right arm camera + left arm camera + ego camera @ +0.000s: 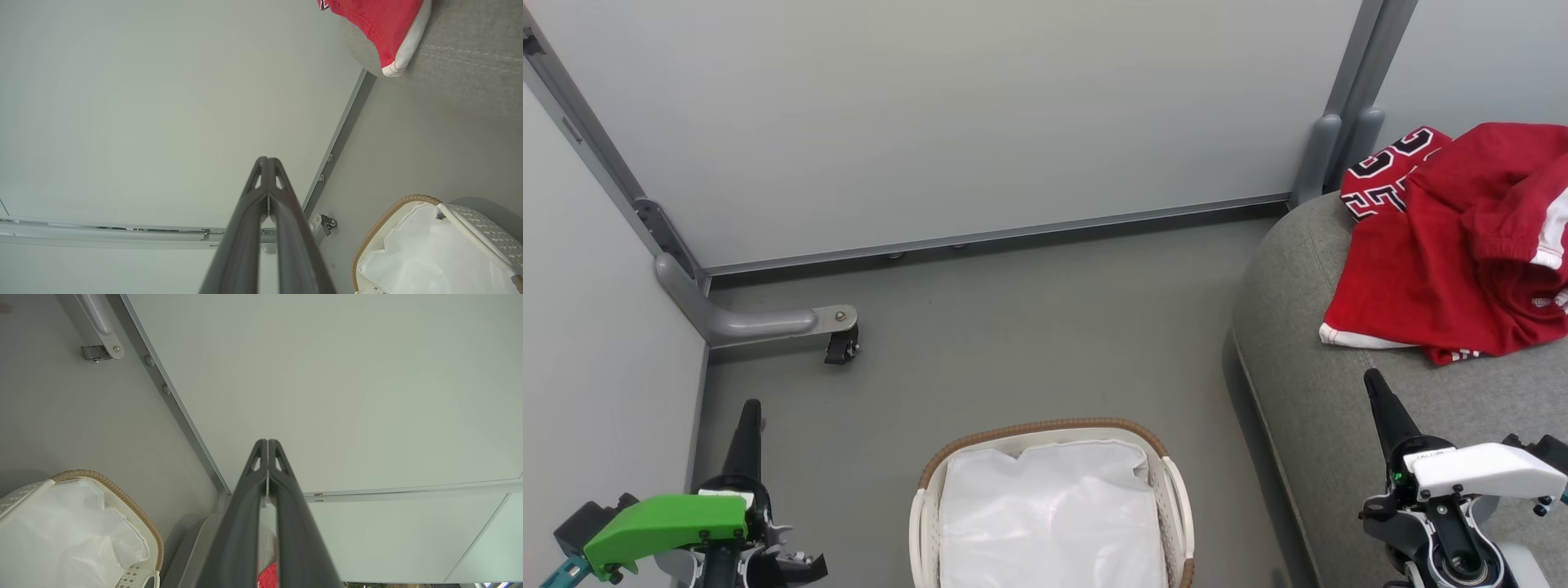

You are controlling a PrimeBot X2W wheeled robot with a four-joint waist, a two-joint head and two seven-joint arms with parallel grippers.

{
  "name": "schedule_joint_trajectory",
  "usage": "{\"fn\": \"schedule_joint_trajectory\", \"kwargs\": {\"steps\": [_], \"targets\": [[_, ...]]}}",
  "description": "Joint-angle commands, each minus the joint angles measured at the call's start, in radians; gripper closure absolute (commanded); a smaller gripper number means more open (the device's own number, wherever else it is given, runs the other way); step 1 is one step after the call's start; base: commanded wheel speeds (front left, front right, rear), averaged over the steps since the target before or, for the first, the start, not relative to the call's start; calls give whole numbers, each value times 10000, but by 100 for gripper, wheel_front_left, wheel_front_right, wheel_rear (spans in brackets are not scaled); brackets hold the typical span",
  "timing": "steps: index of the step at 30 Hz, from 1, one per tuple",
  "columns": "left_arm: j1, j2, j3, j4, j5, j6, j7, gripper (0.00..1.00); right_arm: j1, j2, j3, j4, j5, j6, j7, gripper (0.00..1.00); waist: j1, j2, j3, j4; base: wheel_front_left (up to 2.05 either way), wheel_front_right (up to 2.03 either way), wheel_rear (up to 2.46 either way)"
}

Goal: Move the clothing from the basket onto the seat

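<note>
The red clothing point(1445, 269) lies heaped on the grey seat point(1307, 343) at the right, the numbered jersey point(1388, 171) under the red shorts point(1503, 196); a white-trimmed corner point(392, 41) hangs over the cushion edge. The white basket point(925, 506) with a brown rim stands on the floor at bottom centre, holding just its white liner point(1049, 514). My left gripper point(750, 406) is shut at the lower left, beside the basket, with nothing in it. Low over the seat's front, my right gripper point(1372, 376) is shut and holds nothing.
Pale partition walls point(947, 122) close off the back and left. A grey bracket foot with a castor point(837, 331) juts onto the grey floor point(1029, 327) at the left. A grey post point(1319, 155) stands behind the seat.
</note>
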Motion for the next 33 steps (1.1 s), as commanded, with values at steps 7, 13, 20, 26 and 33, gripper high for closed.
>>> {"fn": "schedule_joint_trajectory", "kwargs": {"steps": [7,13,20,26,33], "targets": [[-258,66,119,-125,-673,-74,216,100,98,-64,-111,-163,794,1,215,100,0,0,-14,-10,0,0,0],[-265,68,177,-156,-1062,-87,320,100,112,-66,-158,-210,1237,2,335,100,0,0,-23,-17,0,0,0],[-316,71,234,-189,-1481,-88,450,100,129,-70,-211,-262,1738,1,452,100,0,0,-35,-25,0,0,0],[-341,73,275,-215,-1803,-102,558,100,145,-72,-254,-308,2132,2,548,100,0,0,-44,-32,0,0,0],[-315,73,269,-204,-1770,-99,552,100,143,-72,-247,-300,2087,2,537,100,0,0,-44,-32,0,0,0]]}}
